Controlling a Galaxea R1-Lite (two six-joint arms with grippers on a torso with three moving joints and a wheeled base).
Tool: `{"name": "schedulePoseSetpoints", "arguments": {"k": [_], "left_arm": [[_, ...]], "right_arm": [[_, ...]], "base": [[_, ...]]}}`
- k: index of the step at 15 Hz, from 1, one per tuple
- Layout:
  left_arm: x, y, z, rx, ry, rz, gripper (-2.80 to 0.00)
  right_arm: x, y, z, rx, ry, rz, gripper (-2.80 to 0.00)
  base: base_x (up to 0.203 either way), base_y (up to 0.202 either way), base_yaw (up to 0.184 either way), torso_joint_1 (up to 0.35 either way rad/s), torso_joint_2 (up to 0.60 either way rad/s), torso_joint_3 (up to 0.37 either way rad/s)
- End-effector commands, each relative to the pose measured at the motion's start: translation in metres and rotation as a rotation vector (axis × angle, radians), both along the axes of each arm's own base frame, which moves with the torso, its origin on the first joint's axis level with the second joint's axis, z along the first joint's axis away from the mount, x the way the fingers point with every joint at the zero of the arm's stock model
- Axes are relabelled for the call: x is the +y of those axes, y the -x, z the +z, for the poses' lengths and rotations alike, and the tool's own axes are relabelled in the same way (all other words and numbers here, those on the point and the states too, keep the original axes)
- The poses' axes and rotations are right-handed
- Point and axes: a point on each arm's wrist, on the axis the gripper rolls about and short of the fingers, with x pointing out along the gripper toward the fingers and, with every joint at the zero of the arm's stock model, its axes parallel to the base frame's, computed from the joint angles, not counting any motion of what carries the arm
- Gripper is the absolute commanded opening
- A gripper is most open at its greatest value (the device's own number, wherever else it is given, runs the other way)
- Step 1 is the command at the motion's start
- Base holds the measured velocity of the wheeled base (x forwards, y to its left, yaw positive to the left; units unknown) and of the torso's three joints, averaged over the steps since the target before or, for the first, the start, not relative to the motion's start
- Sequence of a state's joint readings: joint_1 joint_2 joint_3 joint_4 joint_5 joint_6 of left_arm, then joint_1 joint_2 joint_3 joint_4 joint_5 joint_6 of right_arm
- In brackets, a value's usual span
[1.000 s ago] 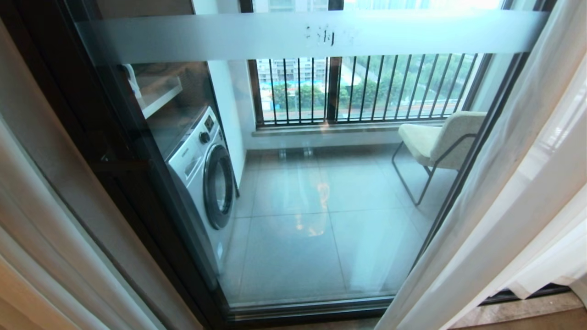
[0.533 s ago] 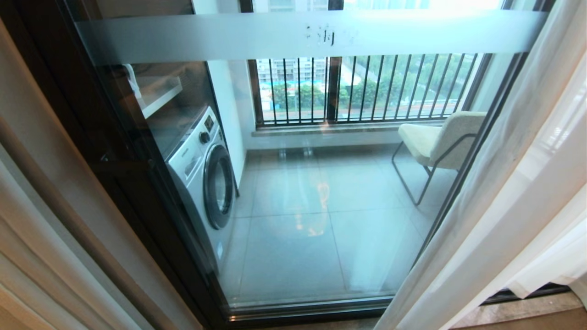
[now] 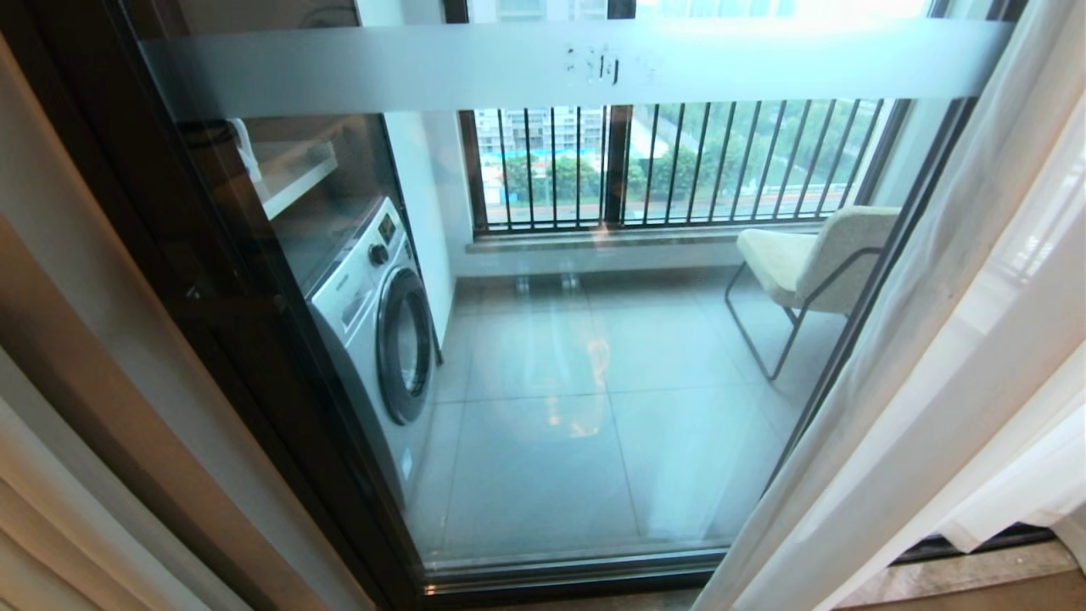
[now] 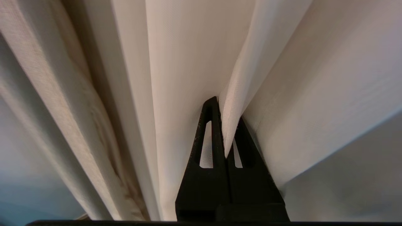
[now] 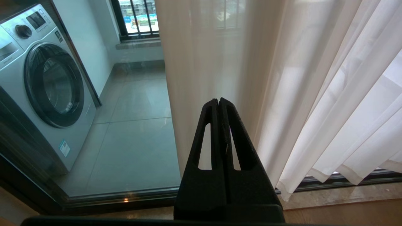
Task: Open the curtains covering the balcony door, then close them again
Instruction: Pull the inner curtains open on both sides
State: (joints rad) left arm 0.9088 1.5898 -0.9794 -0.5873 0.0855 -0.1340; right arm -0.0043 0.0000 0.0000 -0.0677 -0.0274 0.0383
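While the balcony door point(image 3: 594, 339) stands uncovered in the middle, the curtains point(image 3: 933, 356) hang gathered at both its sides; the left hand point(image 4: 226, 125) pinches a curtain fold, and the right hand point(image 5: 218, 102), pressed together, holds nothing.

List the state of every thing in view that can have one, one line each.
Sheer white translucent curtains: drawn aside, glass uncovered in the middle.
Dark-framed sliding glass balcony door: shut.
White front-loading washing machine: round door closed.
Beige cushioned chair on a thin metal frame: upright, unoccupied.
Left gripper: fingers shut on a fold of pale curtain fabric.
Right gripper: fingers shut, holding nothing, in front of the curtains.
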Motion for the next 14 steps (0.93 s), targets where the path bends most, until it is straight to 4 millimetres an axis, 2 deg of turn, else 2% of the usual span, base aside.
{"name": "schedulePoseSetpoints", "arguments": {"k": [1, 5, 14], "left_arm": [[0.017, -0.003, -0.01, 0.011, 0.016, 0.027, -2.8], [0.05, -0.001, -0.013, -0.024, -0.03, 0.089, -2.8], [0.089, 0.016, -0.024, -0.015, -0.017, 0.188, -2.8]], "right_arm": [[0.0, 0.0, 0.0, -0.001, 0.0, -0.001, -2.8], [0.0, 0.0, 0.0, -0.001, 0.0, -0.001, -2.8], [0.0, 0.0, 0.0, -0.001, 0.0, 0.001, -2.8]], "base": [[0.0, 0.0, 0.0, 0.0, 0.0, 0.0], [0.0, 0.0, 0.0, 0.0, 0.0, 0.0], [0.0, 0.0, 0.0, 0.0, 0.0, 0.0]]}}
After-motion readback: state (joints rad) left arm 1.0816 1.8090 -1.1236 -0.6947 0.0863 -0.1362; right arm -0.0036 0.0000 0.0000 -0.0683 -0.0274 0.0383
